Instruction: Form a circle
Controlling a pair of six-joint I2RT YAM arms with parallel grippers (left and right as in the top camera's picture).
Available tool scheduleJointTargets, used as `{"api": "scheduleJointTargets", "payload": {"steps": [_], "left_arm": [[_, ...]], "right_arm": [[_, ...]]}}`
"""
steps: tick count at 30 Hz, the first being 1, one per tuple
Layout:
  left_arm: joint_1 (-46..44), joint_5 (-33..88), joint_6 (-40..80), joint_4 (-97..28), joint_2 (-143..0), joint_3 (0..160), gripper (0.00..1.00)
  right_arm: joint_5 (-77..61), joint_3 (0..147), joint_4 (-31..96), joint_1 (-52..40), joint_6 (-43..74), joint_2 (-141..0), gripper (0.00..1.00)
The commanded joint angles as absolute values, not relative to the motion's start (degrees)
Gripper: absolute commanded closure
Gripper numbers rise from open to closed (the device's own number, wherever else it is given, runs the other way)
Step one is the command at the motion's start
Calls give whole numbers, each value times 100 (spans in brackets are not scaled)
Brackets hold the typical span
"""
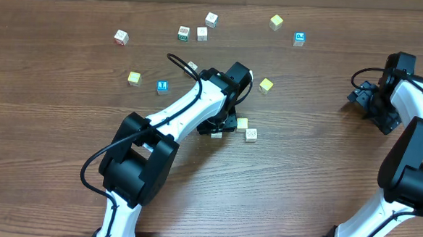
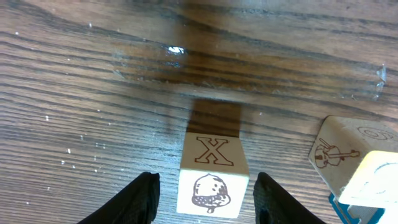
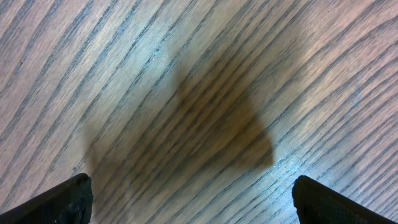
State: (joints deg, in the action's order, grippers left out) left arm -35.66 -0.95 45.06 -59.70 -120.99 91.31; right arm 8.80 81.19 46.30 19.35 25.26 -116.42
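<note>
- At the far left and along the back of the table (image 1: 51, 125), loose cubes (image 1: 121, 36) lie scattered. They are white, yellow-green and blue, and some are close together.
- The left gripper (image 2: 206, 179) hangs low over the middle of the table, jaws spread to either side of the X cube (image 2: 213, 163). A strip of wood shows between each jaw and the cube, so nothing is pinched.
- The X cube is white, sits flat and has an acorn on its near face.
- The circle (image 1: 244, 127) lies at the left gripper's tip in the overhead view, partly under it — a small cluster near the table's centre.
- In the left wrist view the other two cubes sit right of the X cube and a little apart from it. The violin cube (image 2: 336, 152) is the yellow cube (image 2: 380, 174), and an edge of the cyan cube (image 2: 342, 208) shows below it.
- More loose cubes lie at the back right.
- The right gripper (image 3: 193, 180) is near the right edge — jaws wide apart over the table, holding nothing.
</note>
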Motion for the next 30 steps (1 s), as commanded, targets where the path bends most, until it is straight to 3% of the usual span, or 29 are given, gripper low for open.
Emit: {"api": "scheduleJointTargets", "payload": {"steps": [1, 6, 30], "left_arm": [[-3581, -298, 4545, -5948, -11990, 9076, 53], [-3605, -263, 4545, -5911, -11990, 9076, 60], [-3610, 161, 4543, -5986, -11990, 9074, 67]], "right_arm": [[897, 8097, 4611, 1929, 2547, -11487, 0], [897, 8097, 4611, 1929, 2547, -11487, 0], [897, 8097, 4611, 1929, 2547, -11487, 0]]}}
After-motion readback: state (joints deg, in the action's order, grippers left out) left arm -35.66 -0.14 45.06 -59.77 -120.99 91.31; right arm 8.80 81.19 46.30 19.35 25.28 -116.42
